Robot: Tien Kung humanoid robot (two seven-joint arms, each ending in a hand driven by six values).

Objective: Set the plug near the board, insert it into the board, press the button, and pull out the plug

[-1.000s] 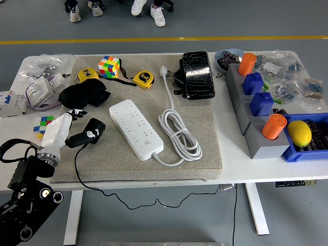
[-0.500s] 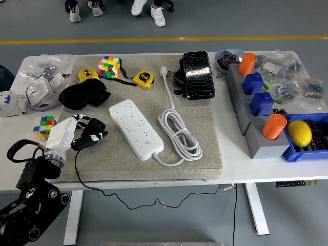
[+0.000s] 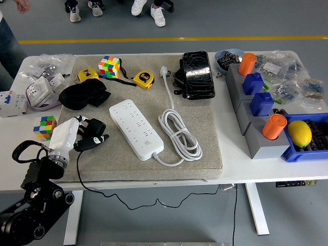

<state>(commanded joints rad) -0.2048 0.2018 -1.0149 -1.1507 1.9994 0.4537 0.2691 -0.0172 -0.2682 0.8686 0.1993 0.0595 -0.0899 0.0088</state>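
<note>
The left hand (image 3: 72,134) grips the black plug (image 3: 94,134) on the grey mat (image 3: 205,154), left of the white power strip (image 3: 136,128). A black pouch (image 3: 82,95) lies just beyond; a Rubik's cube (image 3: 44,125) sits on the tabletop (image 3: 256,164) nearby.

My left hand (image 3: 72,134) grips the black plug (image 3: 94,134) on the grey mat (image 3: 205,128), its cord trailing off the near edge. White power strip (image 3: 136,128) lies just right, apart. Yellow tape measures (image 3: 142,79), Rubik's cube (image 3: 109,66) sit behind.
</note>
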